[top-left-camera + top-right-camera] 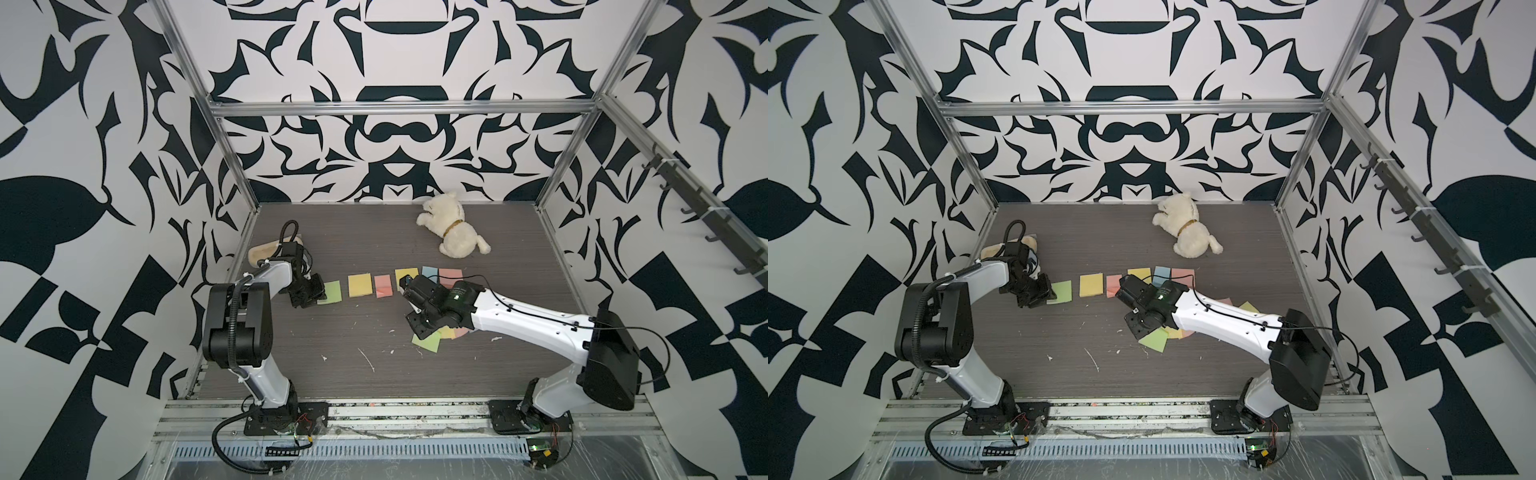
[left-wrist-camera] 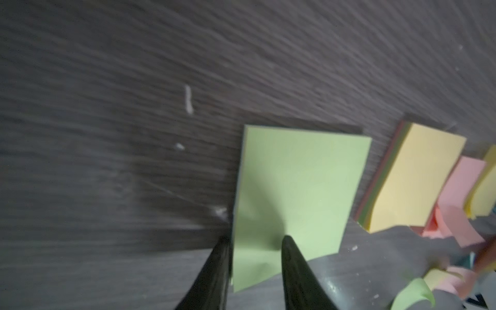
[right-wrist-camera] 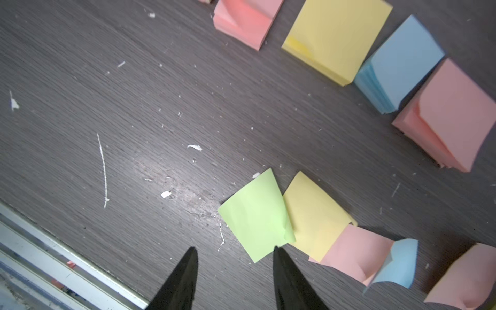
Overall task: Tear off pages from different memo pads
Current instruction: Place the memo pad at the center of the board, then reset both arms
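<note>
Your left gripper (image 2: 255, 239) stands part open, jaws astride one edge of the pale green square memo pad (image 2: 300, 182) at the end of the row on the dark wood-grain worktop (image 2: 107, 134). It seems to clamp nothing. Your right gripper (image 3: 233, 249) is about half open and empty, one fingertip just beside the loose green paper page (image 3: 255, 214). Sheets like these should be light, limp and easily creased. Pinch only the top sheet's free corner, hold the pad down, and peel away from the glued edge.
</note>
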`<state>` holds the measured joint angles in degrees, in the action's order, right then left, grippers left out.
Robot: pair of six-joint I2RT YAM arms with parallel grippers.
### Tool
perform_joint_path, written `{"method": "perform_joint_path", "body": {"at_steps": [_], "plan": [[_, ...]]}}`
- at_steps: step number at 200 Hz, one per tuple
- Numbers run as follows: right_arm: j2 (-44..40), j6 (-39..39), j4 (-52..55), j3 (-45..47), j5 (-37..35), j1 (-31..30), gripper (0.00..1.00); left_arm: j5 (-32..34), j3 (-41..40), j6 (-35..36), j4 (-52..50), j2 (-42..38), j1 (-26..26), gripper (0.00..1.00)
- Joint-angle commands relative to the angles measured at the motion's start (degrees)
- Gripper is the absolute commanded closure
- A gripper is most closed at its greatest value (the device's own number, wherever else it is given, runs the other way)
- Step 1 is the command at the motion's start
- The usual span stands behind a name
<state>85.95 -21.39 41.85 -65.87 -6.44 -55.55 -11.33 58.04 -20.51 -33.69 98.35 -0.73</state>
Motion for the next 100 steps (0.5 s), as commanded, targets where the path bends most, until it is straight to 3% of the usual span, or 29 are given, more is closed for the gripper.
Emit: {"method": "perform_joint_path", "body": {"at_steps": [1, 41, 57, 75, 87, 100], "plan": [[-3.0, 0.8, 2.1, -1.3, -4.0, 0.8, 0.49, 8.8, 3.3, 2.0, -4.9, -1.6, -0.6, 0.51], [-17.4, -1.0, -9.7, 7.7, -14.0, 8.6, 0.49, 17.6, 1.4, 2.8, -5.8, -13.6, -7.6, 0.41], [-26.3, 2.4, -22.6, 18.7, -20.5, 11.5, 0.48, 19.3, -5.3, 2.3, 1.5, -23.0, -11.0, 0.39], [-35.4, 12.1, -41.2, 32.0, -29.4, 14.2, 0.43, 20.1, -17.1, 2.4, 15.8, -36.1, -13.1, 0.36], [-38.6, 14.0, -48.6, 36.8, -35.8, 17.8, 0.39, 22.3, -24.0, 3.5, 23.8, -43.3, -13.9, 0.28], [-40.4, 16.3, -51.8, 40.1, -37.2, 22.3, 0.39, 26.9, -28.9, 3.5, 29.1, -49.0, -13.9, 0.18]]}}
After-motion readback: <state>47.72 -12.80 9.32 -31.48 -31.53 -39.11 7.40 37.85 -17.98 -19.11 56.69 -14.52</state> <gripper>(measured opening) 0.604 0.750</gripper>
